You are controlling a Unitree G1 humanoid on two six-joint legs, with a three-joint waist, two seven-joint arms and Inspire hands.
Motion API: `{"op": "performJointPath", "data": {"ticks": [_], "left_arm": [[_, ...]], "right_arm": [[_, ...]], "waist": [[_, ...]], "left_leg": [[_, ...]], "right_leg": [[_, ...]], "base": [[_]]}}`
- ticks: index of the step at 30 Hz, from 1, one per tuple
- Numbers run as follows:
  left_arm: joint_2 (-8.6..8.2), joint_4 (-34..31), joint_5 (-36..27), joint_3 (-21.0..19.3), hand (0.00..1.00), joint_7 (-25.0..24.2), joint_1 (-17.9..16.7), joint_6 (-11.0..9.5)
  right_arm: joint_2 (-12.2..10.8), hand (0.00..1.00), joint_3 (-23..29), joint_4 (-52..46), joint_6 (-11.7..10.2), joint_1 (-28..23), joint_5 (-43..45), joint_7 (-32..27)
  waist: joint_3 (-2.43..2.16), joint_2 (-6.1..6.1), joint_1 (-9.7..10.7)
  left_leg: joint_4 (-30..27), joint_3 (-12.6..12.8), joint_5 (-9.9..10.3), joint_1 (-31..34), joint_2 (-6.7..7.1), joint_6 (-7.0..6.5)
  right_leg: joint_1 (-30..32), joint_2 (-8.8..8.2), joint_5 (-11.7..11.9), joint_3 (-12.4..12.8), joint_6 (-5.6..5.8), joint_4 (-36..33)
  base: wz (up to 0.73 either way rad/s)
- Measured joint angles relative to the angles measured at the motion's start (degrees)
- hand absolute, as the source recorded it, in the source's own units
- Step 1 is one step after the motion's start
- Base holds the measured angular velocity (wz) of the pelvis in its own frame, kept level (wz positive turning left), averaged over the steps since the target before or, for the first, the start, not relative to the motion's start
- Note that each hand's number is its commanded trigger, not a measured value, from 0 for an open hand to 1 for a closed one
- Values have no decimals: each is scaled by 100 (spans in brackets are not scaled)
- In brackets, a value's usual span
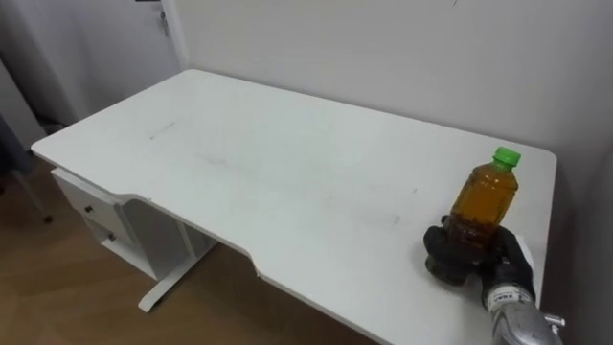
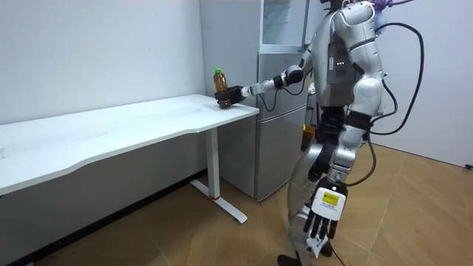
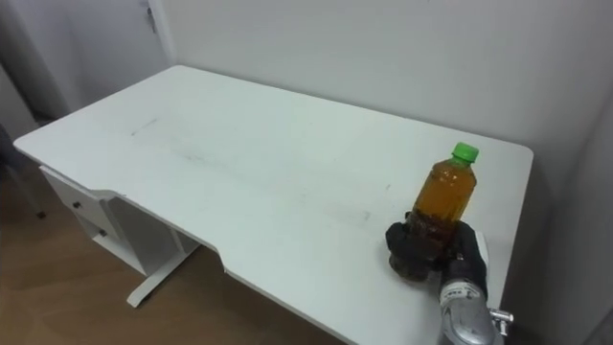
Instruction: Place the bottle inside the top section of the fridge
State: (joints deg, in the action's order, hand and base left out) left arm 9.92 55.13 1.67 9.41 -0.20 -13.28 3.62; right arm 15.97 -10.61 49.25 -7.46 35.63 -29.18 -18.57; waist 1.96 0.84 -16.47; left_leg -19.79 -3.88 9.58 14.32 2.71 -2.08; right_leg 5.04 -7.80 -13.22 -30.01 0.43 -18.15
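A bottle [image 1: 486,196] of amber liquid with a green cap stands upright on the white table [image 1: 287,163], near its right end. My right hand [image 1: 460,254] comes in from the lower right, and its dark fingers are curled round the bottle's lower part. In the room view I stand beside the table's end with the right arm stretched out to the bottle [image 2: 219,77]. My left hand [image 2: 321,222] hangs low by my side with its fingers relaxed. The grey fridge [image 2: 277,111] stands just behind the table's end, its upper door open.
A white drawer unit [image 1: 101,216] sits under the table's left end. A plain wall runs right behind the table. The table's right edge [image 1: 548,220] is close to the bottle. Wooden floor [image 2: 414,214] lies open around me.
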Motion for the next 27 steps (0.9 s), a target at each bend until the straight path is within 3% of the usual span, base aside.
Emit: {"op": "performJointPath", "data": {"ticks": [7,10,16,20,23,27], "left_arm": [[5,2,-276,-28,0,-2,-33,-58],[23,1,-363,-28,0,-17,-78,-186],[82,1,-336,-43,0,-41,-178,-240],[200,0,-314,-281,0,-25,-241,-248],[199,-1,-312,-430,0,1,-273,-255],[200,1,-254,-557,0,6,-359,-259]], "right_arm": [[0,100,2,-28,74,0,74,87],[4,100,-77,-218,153,-1,76,117],[29,100,-346,-1232,252,-46,525,110],[21,100,-400,-2459,254,-656,521,126],[22,100,-400,-3237,253,-1087,608,251],[13,100,-399,-3717,320,-1289,749,386]], "waist": [[8,-44,12],[-3,-78,25],[-35,-141,68],[-107,-261,187],[-111,-269,260],[-117,-235,337]], "left_leg": [[-3,49,0,-4,-10,-1],[15,93,0,0,-13,-2],[157,217,-1,-198,-43,-2],[254,219,-1,-482,-38,-2],[306,243,0,-685,-35,-2],[503,379,2,-938,-101,-2]], "right_leg": [[29,-7,-3,29,-2,-7],[92,-29,-16,68,-6,-58],[33,0,-16,266,-6,-46],[-326,29,-3,187,17,161],[-546,67,22,201,51,272],[-697,187,116,465,44,404]], "base": [[-2],[-10],[-11],[5],[0],[-22]]}}
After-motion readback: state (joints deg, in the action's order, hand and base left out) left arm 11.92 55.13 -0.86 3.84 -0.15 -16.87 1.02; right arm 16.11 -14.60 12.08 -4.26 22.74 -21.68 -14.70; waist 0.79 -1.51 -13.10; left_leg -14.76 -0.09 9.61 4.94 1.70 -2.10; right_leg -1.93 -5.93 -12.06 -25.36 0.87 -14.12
